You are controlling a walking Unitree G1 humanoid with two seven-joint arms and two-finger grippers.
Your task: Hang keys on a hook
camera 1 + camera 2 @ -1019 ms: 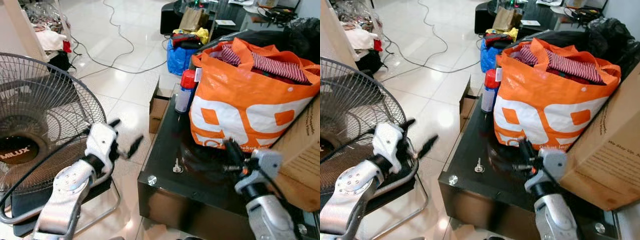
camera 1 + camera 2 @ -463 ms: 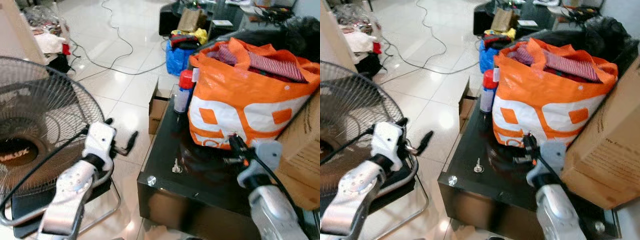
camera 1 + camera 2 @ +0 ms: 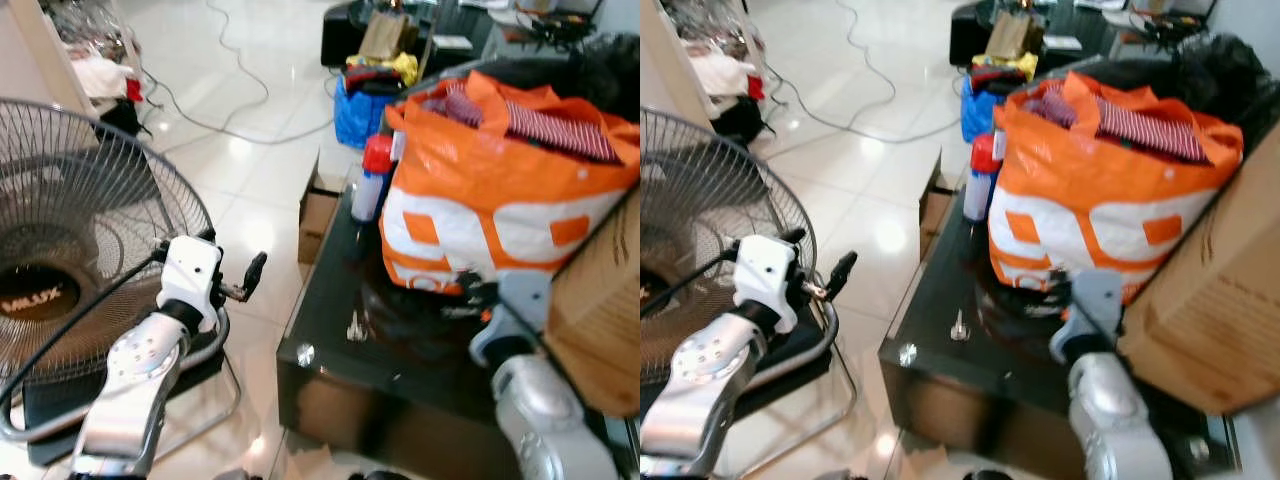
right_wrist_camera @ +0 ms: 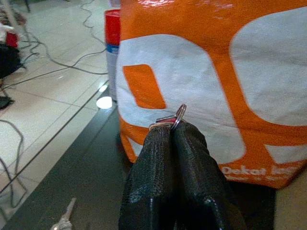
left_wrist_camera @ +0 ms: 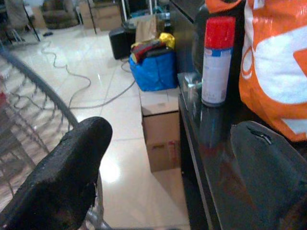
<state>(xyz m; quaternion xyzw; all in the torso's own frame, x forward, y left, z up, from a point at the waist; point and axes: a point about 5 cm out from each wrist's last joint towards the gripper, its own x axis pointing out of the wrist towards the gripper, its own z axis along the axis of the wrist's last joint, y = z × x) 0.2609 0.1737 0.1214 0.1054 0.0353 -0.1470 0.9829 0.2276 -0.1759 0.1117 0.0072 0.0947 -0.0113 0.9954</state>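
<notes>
My right gripper [image 4: 171,130] is shut on a small metal key ring [image 4: 176,115] that sticks out between its fingertips. It hovers over the black table [image 3: 330,300], right in front of the orange bag [image 3: 500,190]. The same gripper [image 3: 466,300] is blurred in the left eye view. A small upright metal hook [image 3: 354,327] stands on the table near its front left corner, to the left of the gripper; the right wrist view has the hook [image 4: 64,218] too. My left gripper [image 3: 232,264] is open over the floor beside the fan, holding nothing.
A large fan [image 3: 70,250] stands on the left. A red-capped spray can [image 3: 370,180] is on the table beside the bag. A cardboard box [image 3: 600,310] sits on the right, a small box [image 3: 318,210] and a blue bag [image 3: 360,110] on the floor, and cables [image 3: 230,130] cross the tiles.
The camera has shaken and shifted. My left gripper has drifted slightly left. My right arm has barely moved, its gripper staying by the base of the orange bag.
</notes>
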